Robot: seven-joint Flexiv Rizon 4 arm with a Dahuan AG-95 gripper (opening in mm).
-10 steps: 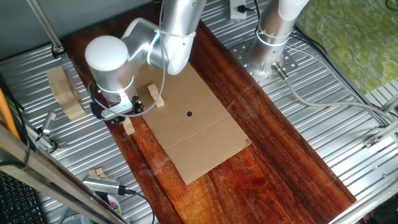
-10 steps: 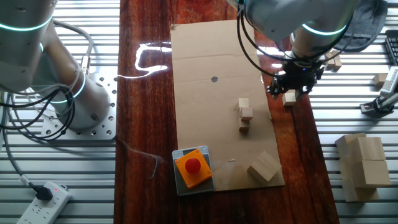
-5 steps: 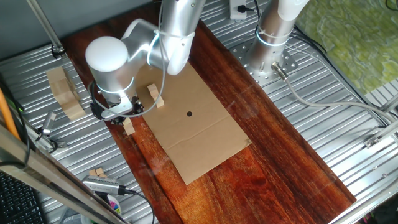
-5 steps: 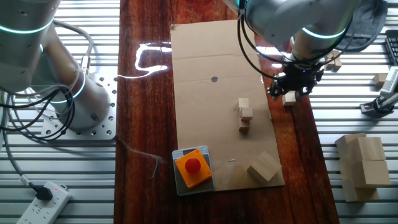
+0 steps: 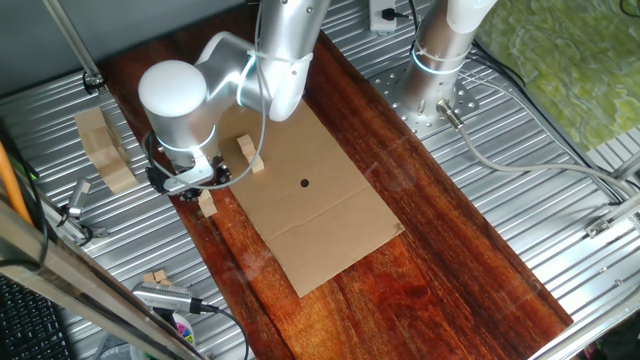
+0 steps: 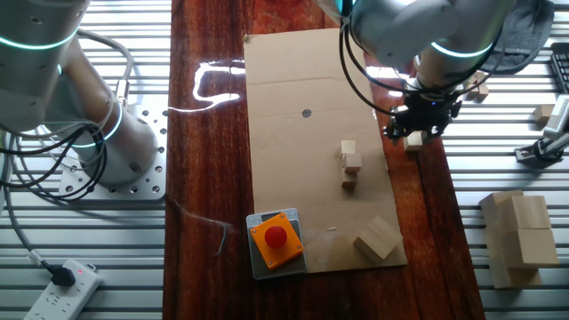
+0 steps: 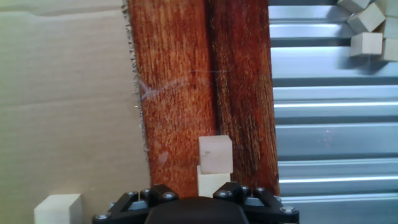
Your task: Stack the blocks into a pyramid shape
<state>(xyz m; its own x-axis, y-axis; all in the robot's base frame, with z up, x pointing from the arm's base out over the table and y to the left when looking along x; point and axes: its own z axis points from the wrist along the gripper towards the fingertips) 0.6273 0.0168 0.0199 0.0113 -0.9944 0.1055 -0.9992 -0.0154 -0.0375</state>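
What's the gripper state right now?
Gripper: over a small wooden block on the wood board; fingers about half open.

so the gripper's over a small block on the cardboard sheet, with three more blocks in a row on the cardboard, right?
Not quite: the block under the gripper sits on the dark wood table, just off the cardboard, as the other fixed view shows. The three blocks are on the cardboard.

2 fixed cams high, opposite sides, share cardboard (image 5: 310, 200); hand cam close, down.
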